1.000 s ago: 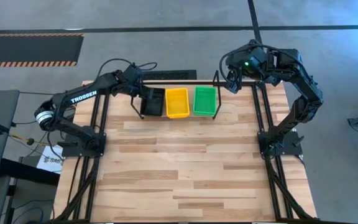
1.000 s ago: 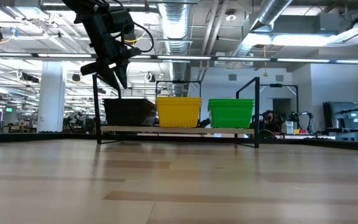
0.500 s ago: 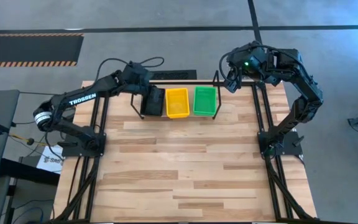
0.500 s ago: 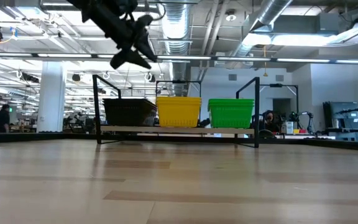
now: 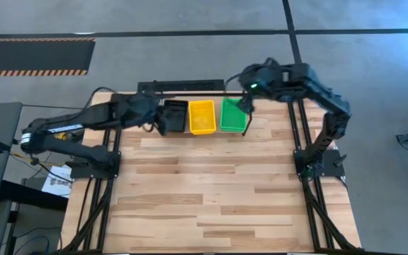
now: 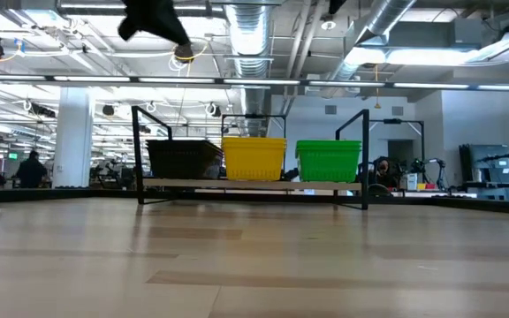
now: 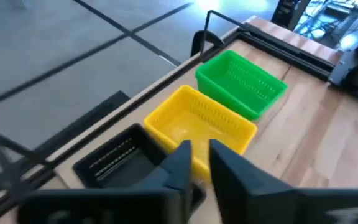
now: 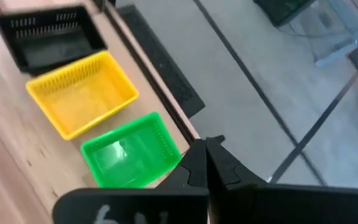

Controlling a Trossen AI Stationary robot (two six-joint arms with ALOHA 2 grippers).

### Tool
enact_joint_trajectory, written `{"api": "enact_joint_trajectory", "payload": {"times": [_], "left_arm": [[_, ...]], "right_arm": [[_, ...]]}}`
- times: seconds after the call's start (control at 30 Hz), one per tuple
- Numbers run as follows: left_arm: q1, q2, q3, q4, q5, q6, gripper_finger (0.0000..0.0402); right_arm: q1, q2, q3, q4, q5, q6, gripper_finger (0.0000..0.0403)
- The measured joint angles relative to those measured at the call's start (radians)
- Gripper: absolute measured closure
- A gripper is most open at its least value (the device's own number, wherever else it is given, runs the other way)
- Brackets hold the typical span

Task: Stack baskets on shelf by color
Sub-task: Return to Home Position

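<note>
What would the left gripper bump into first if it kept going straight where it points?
Probably the yellow plastic mesh basket: the left gripper points at its near wall, though depth is unclear, so it might pass just above.

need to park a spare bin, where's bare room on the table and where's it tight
The table is bare from the shelf's front to the near edge, between the arm bases. Crowded: the shelf, filled by black basket, yellow basket and green basket, with left gripper and right gripper at its ends.
</note>
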Motion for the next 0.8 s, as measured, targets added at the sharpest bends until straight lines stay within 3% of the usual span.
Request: {"api": "enact_joint_trajectory", "payload": {"times": [0.1, 0.3, 0.53, 0.7, 0.8], "left_arm": [[-0.07, -0.054, 0.0, -0.074, -0.048, -0.027, 0.0393], [-0.19, -0.165, 0.001, -0.333, -0.2, -0.18, 0.04], [-0.306, -0.283, 0.0, -0.658, -0.301, -0.435, 0.0401], [-0.329, -0.294, 0.0, -0.67, -0.321, -0.391, 0.0401], [-0.328, -0.282, -0.01, -0.665, -0.336, -0.341, 0.0401]], "right_arm": [[0.029, 0.056, 0.0, 0.001, 0.002, -0.027, 0.0401], [0.103, 0.12, -0.002, 0.0, 0.029, -0.008, 0.0402], [0.221, -0.065, 0.001, 0.0, 0.13, 0.185, 0.0402], [0.374, -0.148, -0.012, 0.004, 0.174, 0.332, 0.0402], [0.477, -0.175, -0.103, 0.001, 0.182, 0.408, 0.0402]]}}
